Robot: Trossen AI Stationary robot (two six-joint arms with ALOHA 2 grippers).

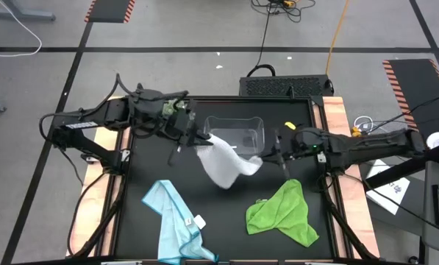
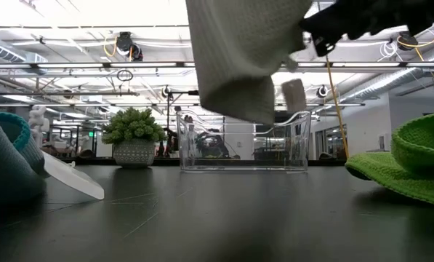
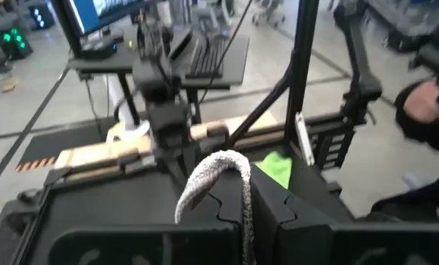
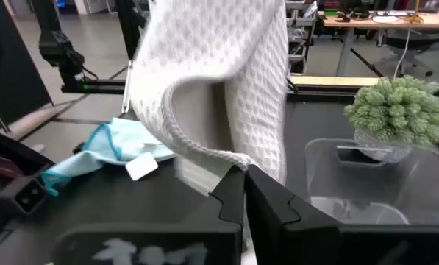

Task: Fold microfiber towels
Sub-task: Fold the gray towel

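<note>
Both sets of fingers, left gripper and right gripper, were clamped on the white towel, holding it off the table, apparently to spread it for folding.

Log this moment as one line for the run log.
white towel: lifted off table, held by both | left gripper: shut on one edge | right gripper: shut on other edge | blue towel, green towel: unfolded on table

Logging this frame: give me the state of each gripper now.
Left gripper: shut on the white towel, held up off the table.
Right gripper: shut on the same white towel, at its other side.
</note>
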